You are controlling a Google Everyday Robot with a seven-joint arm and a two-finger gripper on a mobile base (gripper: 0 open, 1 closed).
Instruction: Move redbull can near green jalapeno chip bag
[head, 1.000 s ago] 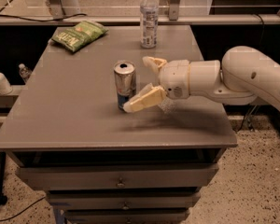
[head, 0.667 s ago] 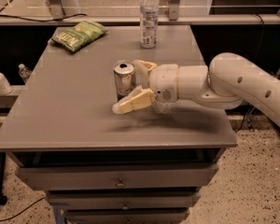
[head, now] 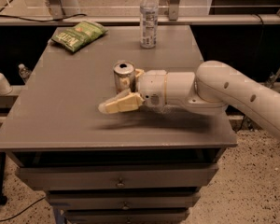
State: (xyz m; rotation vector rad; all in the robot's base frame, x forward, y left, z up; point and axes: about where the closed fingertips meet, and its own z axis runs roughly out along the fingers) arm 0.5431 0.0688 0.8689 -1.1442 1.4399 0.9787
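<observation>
I am reaching my claw (head: 122,91) in from three o'clock at the centre of the table (head: 60,106), fingers spread wide and straddling the can (head: 123,75). The bag (head: 78,34) is lying well apart at ten o'clock, its white lettering too blurred to read.

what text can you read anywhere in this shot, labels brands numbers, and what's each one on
Nothing can be quoted with confidence.
green jalapeno chip bag: white lettering, too blurred to read.
water bottle: label print too small to read.
redbull can: no legible text on the side that shows.
gripper, mid-table with an open finger on either side of the can: no markings seen.
</observation>
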